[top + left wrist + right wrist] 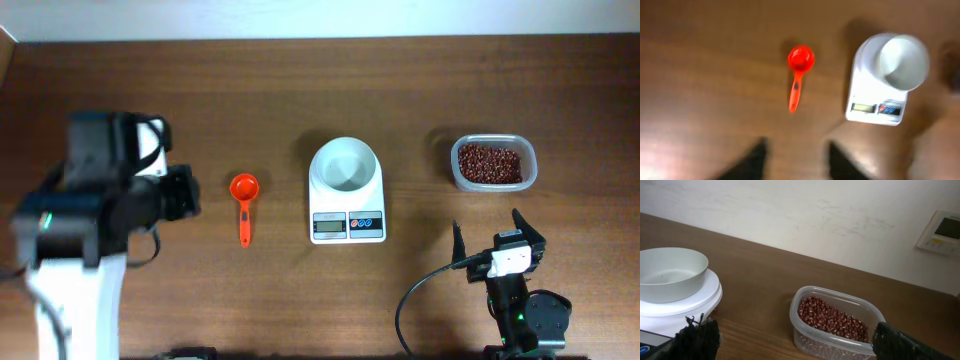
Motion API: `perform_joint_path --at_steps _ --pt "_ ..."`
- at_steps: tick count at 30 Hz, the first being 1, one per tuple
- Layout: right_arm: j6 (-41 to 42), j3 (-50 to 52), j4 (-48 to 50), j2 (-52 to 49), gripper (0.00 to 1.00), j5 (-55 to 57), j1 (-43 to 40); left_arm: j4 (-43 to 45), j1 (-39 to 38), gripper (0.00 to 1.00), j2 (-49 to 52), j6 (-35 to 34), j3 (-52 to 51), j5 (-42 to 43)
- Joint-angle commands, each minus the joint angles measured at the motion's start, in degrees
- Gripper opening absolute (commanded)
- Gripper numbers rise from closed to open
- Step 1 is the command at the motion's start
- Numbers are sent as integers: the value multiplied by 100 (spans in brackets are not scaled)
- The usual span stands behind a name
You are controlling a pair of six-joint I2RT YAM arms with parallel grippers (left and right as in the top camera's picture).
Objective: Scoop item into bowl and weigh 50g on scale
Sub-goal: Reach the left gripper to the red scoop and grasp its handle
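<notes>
The white bowl [344, 164] stands empty on the white scale [347, 216] at the table's middle. Dark reddish-brown beans [489, 162] fill a clear plastic container [493, 184] to the right of it. An orange-red scoop [243, 204] lies on the table left of the scale, cup end away from me. My left gripper [795, 162] is open and empty, held above the table near the scoop [798, 75], with bowl [902, 61] and scale [867, 95] at its right. My right gripper [795, 342] is open and empty, just in front of the beans [832, 319]; the bowl [670, 274] is at its left.
The wooden table [320, 90] runs to a pale wall at the back. A black cable [415, 290] loops beside the right arm's base at the front right. A white wall panel [941, 232] shows in the right wrist view.
</notes>
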State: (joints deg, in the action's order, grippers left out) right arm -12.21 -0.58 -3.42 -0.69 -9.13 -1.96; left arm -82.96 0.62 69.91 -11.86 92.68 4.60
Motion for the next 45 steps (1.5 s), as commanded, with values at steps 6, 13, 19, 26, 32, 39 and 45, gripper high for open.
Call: perform_joint_path --at_steps 6,13,19,26,32,39,45 --pt "22 26 -28 33 99 9 -33 1150 -726 68 1440 -293 -2308 76" --pt "22 26 -28 33 99 9 -33 4658 -804 82 1443 -315 -4597 -7" --pt "22 26 -28 33 99 9 -33 5348 -800 57 1506 -310 -4763 -590" --pt "22 26 -26 33 99 9 -33 6024 -813 59 2354 -310 -4765 -586" --pt "22 26 -28 33 99 9 -33 6457 -813 49 2682 -310 -4763 -566" --pt "22 26 -28 33 99 9 -33 6684 -809 23 2669 -310 -4649 -564" --pt "22 26 -26 33 99 11 -33 6192 -809 15 1475 -1064 -4070 -166"
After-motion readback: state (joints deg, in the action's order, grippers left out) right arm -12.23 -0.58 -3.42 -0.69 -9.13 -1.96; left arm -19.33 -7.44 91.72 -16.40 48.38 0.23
